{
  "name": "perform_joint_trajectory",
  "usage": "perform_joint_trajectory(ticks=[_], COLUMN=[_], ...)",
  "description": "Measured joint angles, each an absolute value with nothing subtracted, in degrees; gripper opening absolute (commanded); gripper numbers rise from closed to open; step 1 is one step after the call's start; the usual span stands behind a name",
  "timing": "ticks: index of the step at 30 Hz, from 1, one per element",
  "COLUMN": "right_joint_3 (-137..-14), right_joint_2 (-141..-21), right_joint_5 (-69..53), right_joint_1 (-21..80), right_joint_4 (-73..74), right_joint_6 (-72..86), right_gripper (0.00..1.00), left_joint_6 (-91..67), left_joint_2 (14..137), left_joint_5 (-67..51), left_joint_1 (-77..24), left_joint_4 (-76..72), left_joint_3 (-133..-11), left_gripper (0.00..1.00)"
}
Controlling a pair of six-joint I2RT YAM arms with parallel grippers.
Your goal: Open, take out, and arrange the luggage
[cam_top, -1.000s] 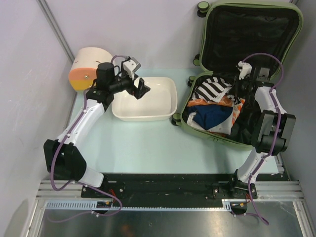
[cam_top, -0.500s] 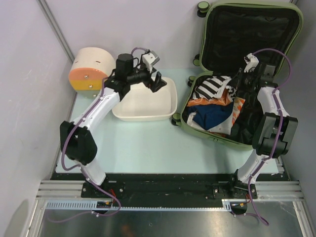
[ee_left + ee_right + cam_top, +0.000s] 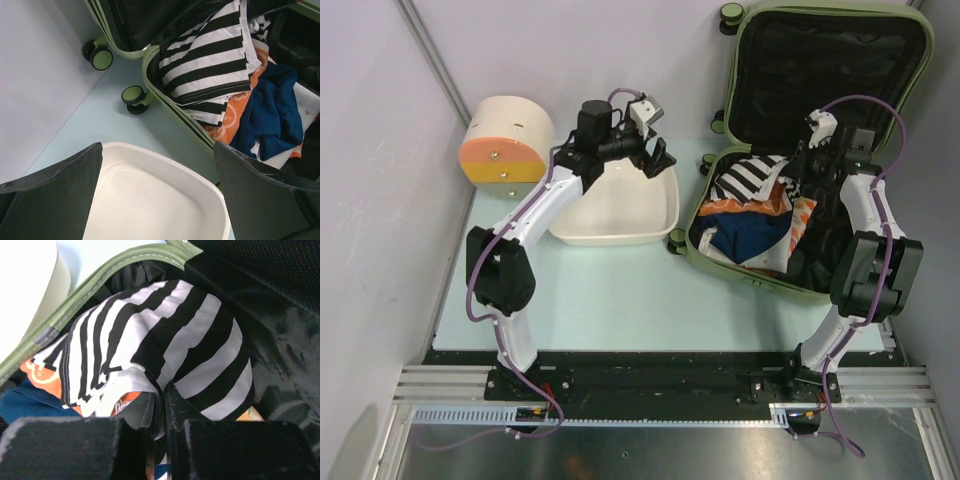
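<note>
The olive-green luggage [image 3: 757, 278] lies open at the right, its lid [image 3: 830, 70] up showing black lining. Inside are a black-and-white striped garment [image 3: 748, 176], an orange cloth [image 3: 802, 215] and a blue cloth [image 3: 748, 233]. My right gripper [image 3: 798, 172] is shut on a fold of the striped garment [image 3: 190, 340] in the suitcase. My left gripper [image 3: 655, 160] is open and empty above the far right corner of the white tub [image 3: 620, 232]. The left wrist view shows the tub [image 3: 150, 200], the luggage's green rim [image 3: 170, 107] and the striped garment [image 3: 210, 55].
A round cream drawer box with an orange front [image 3: 502, 140] stands at the far left. Green-and-black wheels [image 3: 134, 95] stick out of the luggage's left side toward the tub. White walls close in the table at left and back.
My left arm has swung right, from over the tub's left part to its far right corner. My right gripper has lifted the striped garment slightly within the suitcase.
</note>
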State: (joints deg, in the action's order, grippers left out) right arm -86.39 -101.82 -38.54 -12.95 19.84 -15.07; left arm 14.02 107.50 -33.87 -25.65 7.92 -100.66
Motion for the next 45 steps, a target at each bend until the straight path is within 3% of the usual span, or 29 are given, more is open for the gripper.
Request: perform_joint_trajectory(ticks=[2,4,6,7,13,26,34,37,40,41,45], right_joint_3=[-86.4,-86.4,-86.3,-86.1,-85.2,-85.3,-85.0,-84.5,-84.2,-84.2,-84.2], right_joint_2=[-102.0,-102.4,-103.0,-103.3,-105.1,-108.3,-108.3,-108.3,-108.4,-108.6,-108.6], right_joint_5=[-37.2,-36.4,-36.0,-35.8,-36.1,-42.5,-40.5,-37.6,-34.8,-33.9,-31.9], right_joint_1=[-12.5,-12.4,-12.3,-12.3,-12.3,-13.8,-13.0,-10.6,-9.0,-8.7,-9.1], right_joint_4=[21.1,21.8,22.1,22.0,19.8,23.6,24.5,22.1,19.3,18.1,14.1], right_joint_6=[-18.0,-20.1,-21.7,-22.4,-24.4,-33.2,-36.2,-36.0,-34.5,-33.6,-29.6], right_gripper=[0.19,0.45,0.65,0.69,0.71,0.88,0.84,0.73,0.54,0.44,0.27], left_joint_6=[14.0,14.0,14.1,14.1,14.1,14.1,14.0,14.0,14.0,14.0,14.0], left_joint_2=[107.5,107.5,107.5,107.5,107.5,107.3,107.2,107.2,107.2,107.2,107.2], left_joint_5=[-33.9,-33.9,-33.9,-33.9,-33.9,-33.8,-33.8,-33.8,-33.6,-33.6,-33.6], left_joint_1=[-25.6,-25.6,-25.6,-25.6,-25.6,-25.6,-25.7,-25.7,-25.7,-25.7,-25.7], left_joint_4=[7.9,7.8,7.8,7.8,7.8,7.8,7.8,7.8,7.8,7.8,7.8], left_joint_3=[-100.7,-100.7,-100.7,-100.7,-100.5,-99.2,-99.1,-99.1,-99.1,-99.1,-99.1], left_gripper=[0.96,0.96,0.96,0.96,0.96,0.97,0.97,0.97,0.97,0.97,0.97])
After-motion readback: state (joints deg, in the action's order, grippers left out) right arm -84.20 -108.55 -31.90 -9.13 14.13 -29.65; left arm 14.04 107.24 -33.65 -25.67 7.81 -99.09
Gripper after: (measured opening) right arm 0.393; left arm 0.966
